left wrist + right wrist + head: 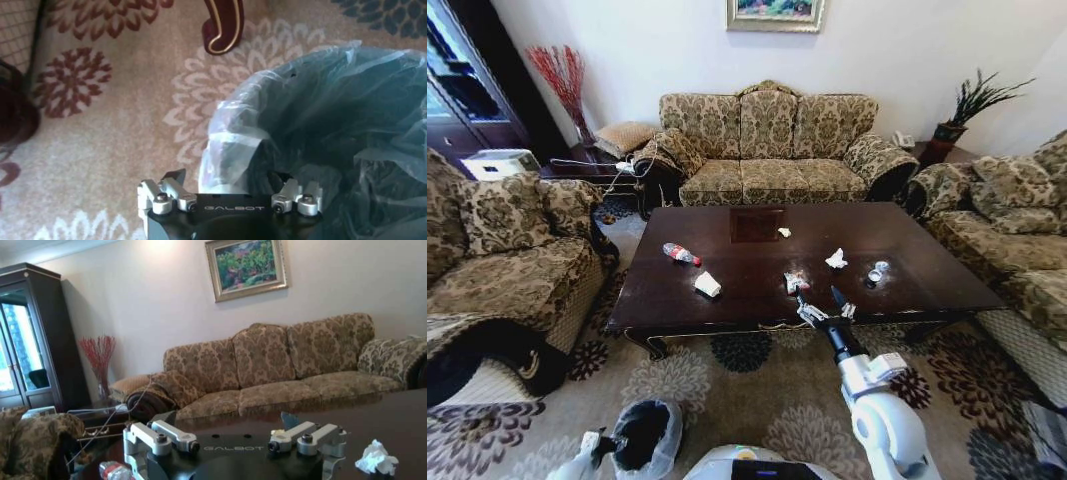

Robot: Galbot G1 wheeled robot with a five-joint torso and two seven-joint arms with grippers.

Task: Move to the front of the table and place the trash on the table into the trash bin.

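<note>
Living room, floral carpet, patterned sofas on three sides of a dark wood table (757, 290).

Item 1, bin (645, 435): black, lined with a translucent bag, stood on the carpet at the robot's left, in front of the table's near-left corner. The left gripper (230, 192) was just starting to close its jaws over the bagged rim, seemingly so the bin travels with the robot and stays within reach for drops.

Item 2, bottle (681, 254): clear, red label, lay on its side toward the table's left end. Label text could not be read.

Item 3, tissue (708, 285): white wad, just right of the bottle, nearer the front edge.

Item 4, scrap (784, 232): tiny, pale, farther back beside the inset panel.

Item 5, wrapper (795, 282): red and white, near the front edge at mid-table; print not legible.

Item 6, right gripper (823, 306): jaws spread apart, nothing between them, poised at the front edge just right of the wrapper, apparently lined up for a first pick.

Item 7, second tissue (836, 260): right of centre.

Item 8, cup (877, 272): small, silvery-white, rightmost piece.

All litter remained on the table. Readable writing: "GALBOT" on both grippers' bodies.
</note>
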